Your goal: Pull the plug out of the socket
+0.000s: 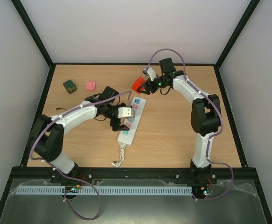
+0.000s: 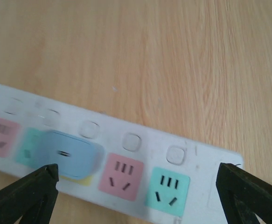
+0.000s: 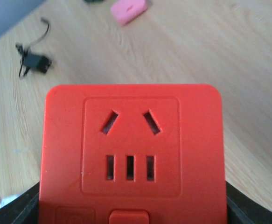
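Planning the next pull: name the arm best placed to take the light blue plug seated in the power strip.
Left. The open left gripper hangs directly over the power strip, the light blue plug beside one finger. The right gripper is shut on the red adapter cube, past the strip's far end.

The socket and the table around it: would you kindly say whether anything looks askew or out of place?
The socket lies diagonally across the table, not square to its edges, and a small black part with loose wires lies stray on the wood. Nothing looks spilled.
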You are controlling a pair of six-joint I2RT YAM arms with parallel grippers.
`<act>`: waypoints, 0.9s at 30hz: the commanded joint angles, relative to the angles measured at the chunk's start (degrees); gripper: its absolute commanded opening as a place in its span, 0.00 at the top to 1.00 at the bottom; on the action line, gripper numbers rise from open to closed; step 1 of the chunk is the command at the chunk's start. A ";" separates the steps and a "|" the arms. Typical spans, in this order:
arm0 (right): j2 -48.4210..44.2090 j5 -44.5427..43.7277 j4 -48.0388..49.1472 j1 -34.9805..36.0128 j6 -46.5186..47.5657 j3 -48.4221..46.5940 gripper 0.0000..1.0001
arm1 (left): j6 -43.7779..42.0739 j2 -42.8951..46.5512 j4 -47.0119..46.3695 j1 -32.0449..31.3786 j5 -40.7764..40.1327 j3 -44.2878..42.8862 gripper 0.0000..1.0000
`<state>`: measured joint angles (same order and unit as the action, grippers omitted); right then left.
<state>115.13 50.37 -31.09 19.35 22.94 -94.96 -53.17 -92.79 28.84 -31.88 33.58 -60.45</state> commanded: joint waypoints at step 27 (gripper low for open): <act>-15.65 11.71 50.98 2.78 -62.82 25.09 0.77 | 22.10 11.73 -15.29 5.13 -15.02 -8.05 0.00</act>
<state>102.21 59.42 15.31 19.57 -36.99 -70.06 -28.14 -80.01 14.46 -24.75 21.80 -67.24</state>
